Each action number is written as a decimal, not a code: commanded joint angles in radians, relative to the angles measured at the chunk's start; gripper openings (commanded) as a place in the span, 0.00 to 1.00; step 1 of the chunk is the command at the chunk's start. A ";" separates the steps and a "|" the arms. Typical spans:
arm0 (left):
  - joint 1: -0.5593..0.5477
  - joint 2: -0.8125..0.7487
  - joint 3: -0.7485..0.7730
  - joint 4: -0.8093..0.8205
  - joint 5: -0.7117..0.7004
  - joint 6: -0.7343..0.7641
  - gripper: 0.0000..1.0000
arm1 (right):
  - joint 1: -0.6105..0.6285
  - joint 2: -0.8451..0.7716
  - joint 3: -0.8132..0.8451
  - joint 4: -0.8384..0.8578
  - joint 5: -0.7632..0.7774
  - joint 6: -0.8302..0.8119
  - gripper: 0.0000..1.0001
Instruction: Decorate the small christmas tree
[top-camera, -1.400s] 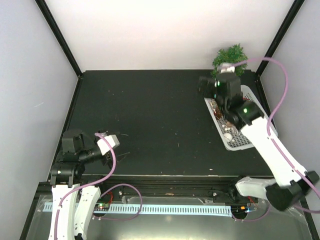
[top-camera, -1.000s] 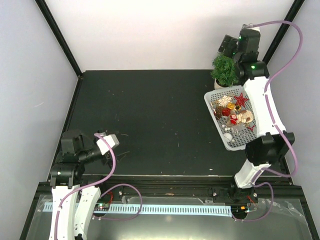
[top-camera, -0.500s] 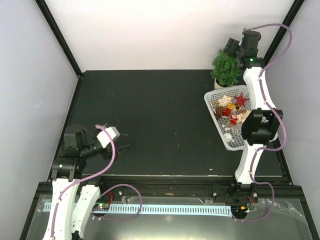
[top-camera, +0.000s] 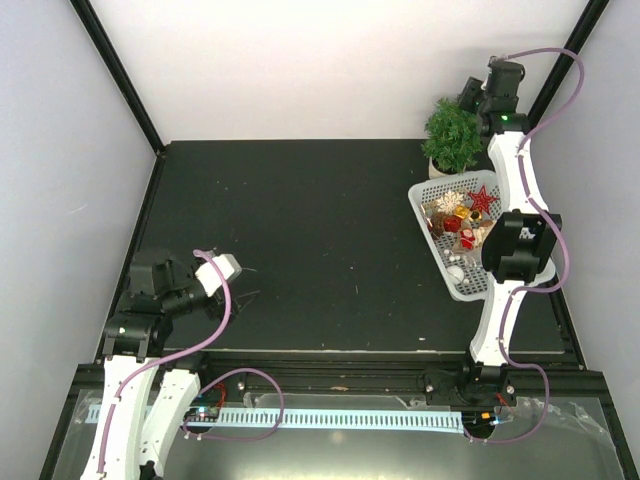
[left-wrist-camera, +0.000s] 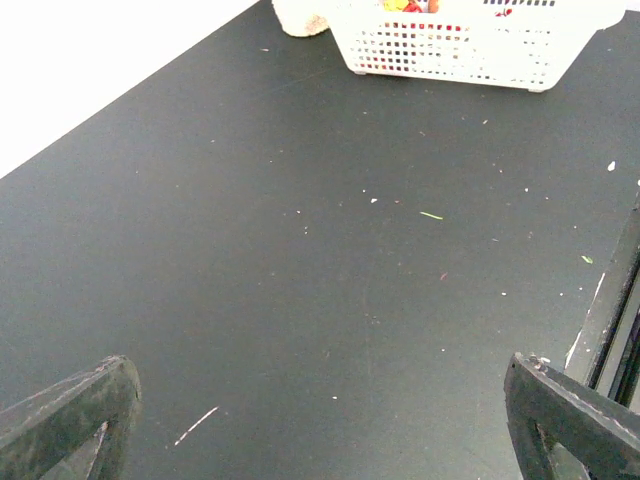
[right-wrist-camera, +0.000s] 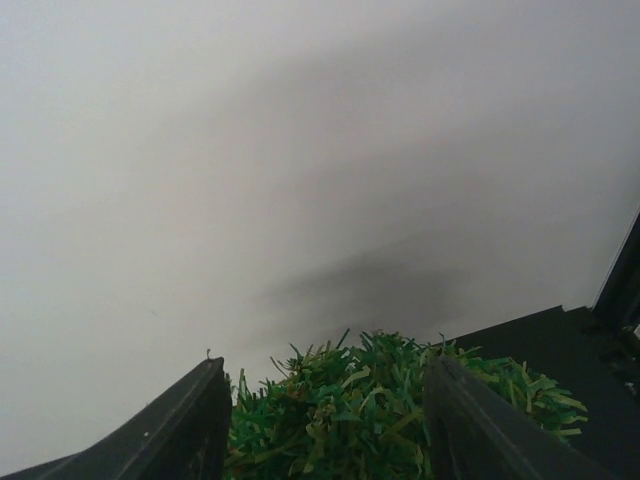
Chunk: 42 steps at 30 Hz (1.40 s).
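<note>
Still bare: the small christmas tree (top-camera: 453, 134) stands in the far right corner of the black table (top-camera: 300, 230), just beyond the white basket (top-camera: 474, 288), and no ornament shows on its green branches in either the overhead or the right wrist view. The basket's load, a red star (top-camera: 482, 198) among several small baubles, looks untouched, so the decorating seems not to have begun. The right arm reaches out full length over the basket to the tree, and the right gripper (right-wrist-camera: 325, 375) sits at its crown with the fingers spread apart and the foliage showing between them. Nothing is pinched as far as the pictures show, though whether the fingers brush the needles cannot be told. The left gripper (left-wrist-camera: 318, 365) hangs wide open over the near left of the table, well apart from tree and basket, and holds nothing. By this view, every ornament is yet to be hung.
</note>
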 joint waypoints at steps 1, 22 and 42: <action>-0.009 0.004 0.030 0.000 -0.008 -0.014 0.99 | -0.013 0.013 0.021 0.024 -0.021 -0.005 0.53; -0.040 0.005 0.027 0.009 -0.011 -0.021 0.99 | -0.036 0.117 0.108 0.073 -0.169 -0.022 0.01; -0.063 -0.055 -0.003 0.042 0.001 -0.032 0.99 | 0.178 -0.128 -0.024 0.172 -0.495 -0.032 0.01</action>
